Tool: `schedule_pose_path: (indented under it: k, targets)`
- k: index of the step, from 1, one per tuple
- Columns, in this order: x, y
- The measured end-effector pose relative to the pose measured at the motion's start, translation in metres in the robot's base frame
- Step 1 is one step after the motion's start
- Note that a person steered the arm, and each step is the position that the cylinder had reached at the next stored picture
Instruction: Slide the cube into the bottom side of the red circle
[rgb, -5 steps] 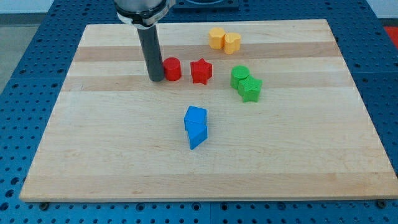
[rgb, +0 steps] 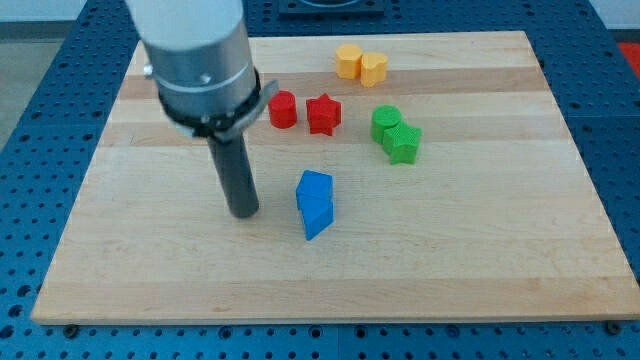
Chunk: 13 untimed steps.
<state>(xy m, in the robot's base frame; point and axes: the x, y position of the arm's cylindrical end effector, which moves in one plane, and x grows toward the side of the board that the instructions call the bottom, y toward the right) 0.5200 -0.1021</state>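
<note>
Arm housing hides desk (rgb: 560, 200) upper left. My tip (rgb: 244, 213) left of blue cube (rgb: 314, 189), apart; red circle (rgb: 283, 109) above. Tool: bare rod, grasping nothing.

A single camera looks down at a slant from above the near edge of the wooden board (rgb: 480, 280), facing its far edge. It sits close enough that the board nearly fills the frame; its near edge stays visible.

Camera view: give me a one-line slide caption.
My tip sits on the wooden board just left of the blue cube, below the red circle.
</note>
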Motion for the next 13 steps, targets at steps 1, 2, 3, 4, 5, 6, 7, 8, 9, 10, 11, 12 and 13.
schedule_pose_path:
  k: [1, 2, 3, 4, 5, 6, 7, 8, 9, 10, 11, 12, 13]
  targets:
    - [0.049, 0.006]
    - [0.078, 0.028]
    - [0.071, 0.065]
    - [0.057, 0.09]
    - [0.045, 0.091]
    - [0.026, 0.091]
    - [0.004, 0.091]
    - [-0.019, 0.091]
    - [-0.039, 0.09]
    - [-0.045, 0.078]
    - [-0.039, 0.067]
    - [-0.041, 0.062]
    - [-0.049, 0.062]
